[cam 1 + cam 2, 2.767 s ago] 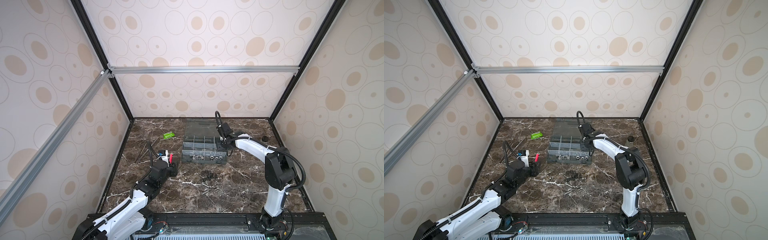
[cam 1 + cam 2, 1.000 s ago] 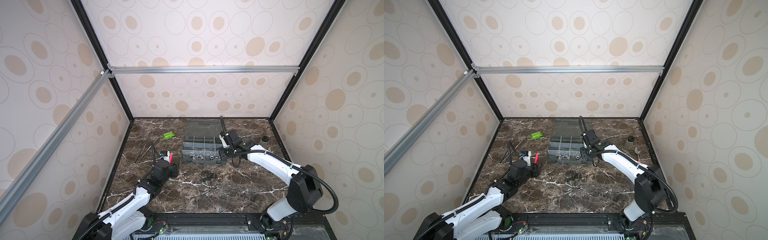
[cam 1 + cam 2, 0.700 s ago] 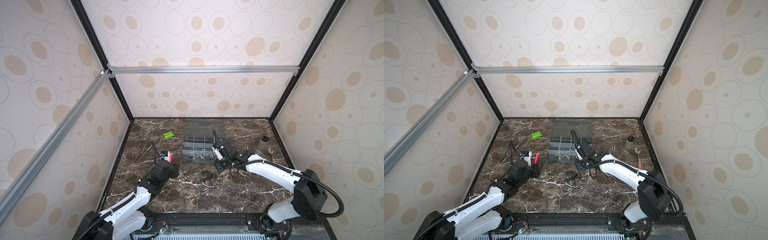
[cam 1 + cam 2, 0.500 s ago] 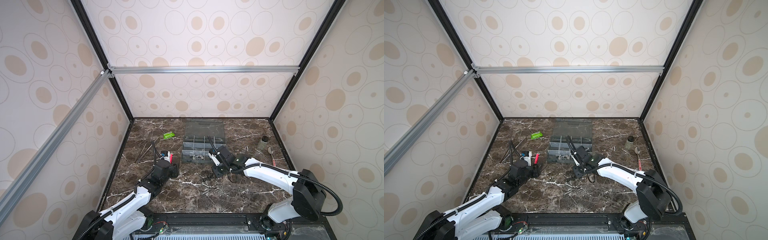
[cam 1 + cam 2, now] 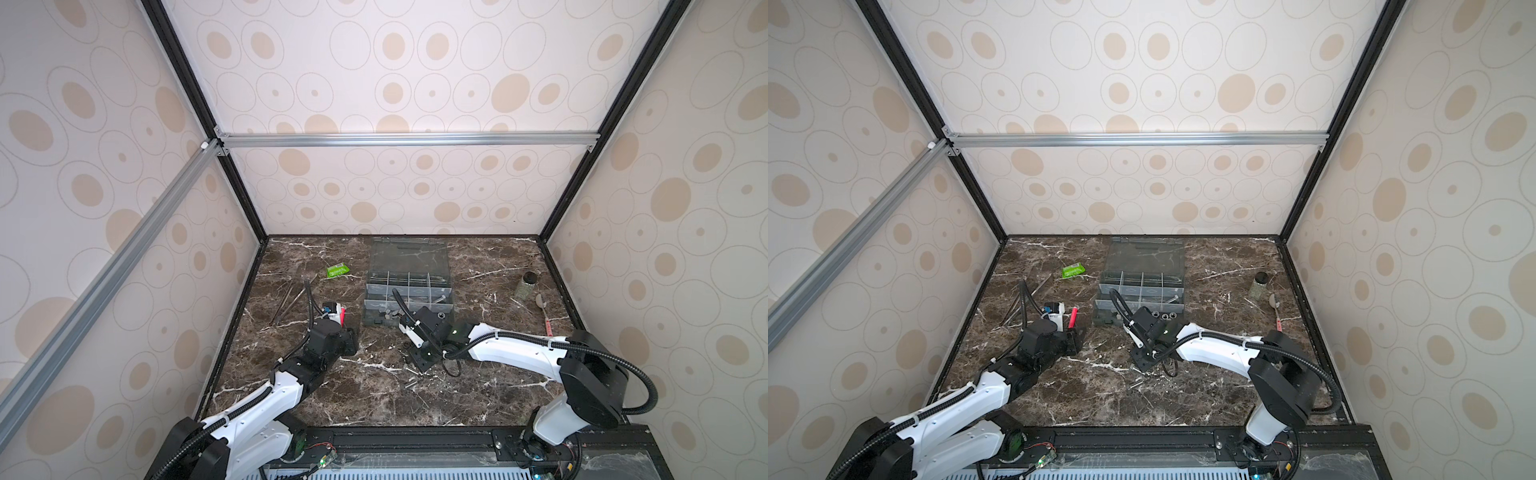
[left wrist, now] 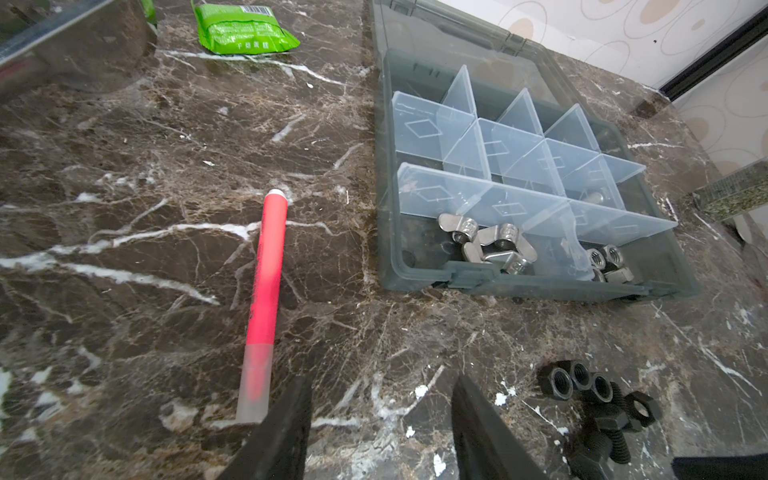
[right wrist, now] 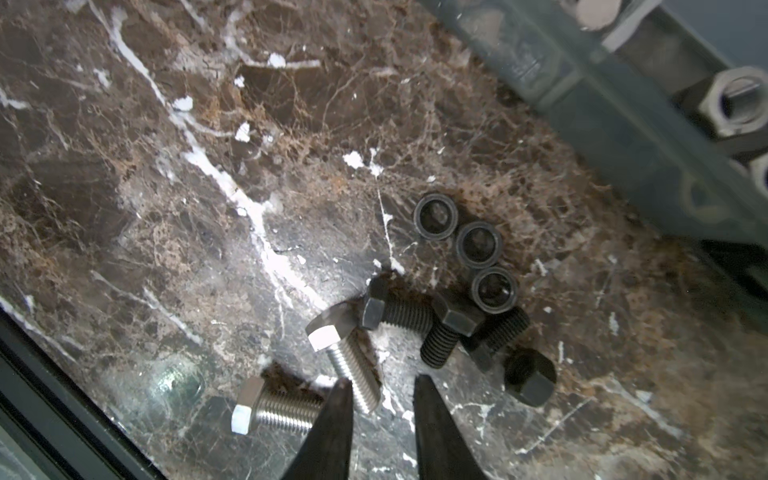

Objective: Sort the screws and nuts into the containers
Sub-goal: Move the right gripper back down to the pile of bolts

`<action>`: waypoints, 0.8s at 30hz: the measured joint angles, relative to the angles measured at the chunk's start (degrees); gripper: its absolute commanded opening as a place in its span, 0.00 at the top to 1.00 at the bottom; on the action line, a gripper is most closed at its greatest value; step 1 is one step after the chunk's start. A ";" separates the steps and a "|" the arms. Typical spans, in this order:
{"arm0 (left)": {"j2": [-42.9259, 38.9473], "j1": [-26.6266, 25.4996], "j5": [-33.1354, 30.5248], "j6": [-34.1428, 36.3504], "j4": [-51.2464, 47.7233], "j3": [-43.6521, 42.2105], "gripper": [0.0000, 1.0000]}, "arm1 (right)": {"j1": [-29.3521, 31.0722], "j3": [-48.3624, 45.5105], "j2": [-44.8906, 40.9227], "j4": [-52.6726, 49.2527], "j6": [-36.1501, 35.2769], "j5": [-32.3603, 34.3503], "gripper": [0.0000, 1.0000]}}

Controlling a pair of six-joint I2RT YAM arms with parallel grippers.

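Marbled brown surface lies under our right gripper, narrowly parted and empty, a silver screw at its tips; our left gripper hangs half-open, empty.

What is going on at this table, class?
Two robot arms are sorting loose hardware into a divided plastic box. The right arm hovers over silver bolts, black bolts and black nuts lying on the table in front of the box, jaws slightly apart and empty. The left arm waits beside a red pen, jaws open and empty. Wing nuts and hex nuts already sit in the box's front compartments.
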 measured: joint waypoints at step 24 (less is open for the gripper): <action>0.09 0.02 0.57 -0.02 0.07 0.04 0.46 | 2.51 0.42 3.87 -0.15 0.07 -1.44 0.71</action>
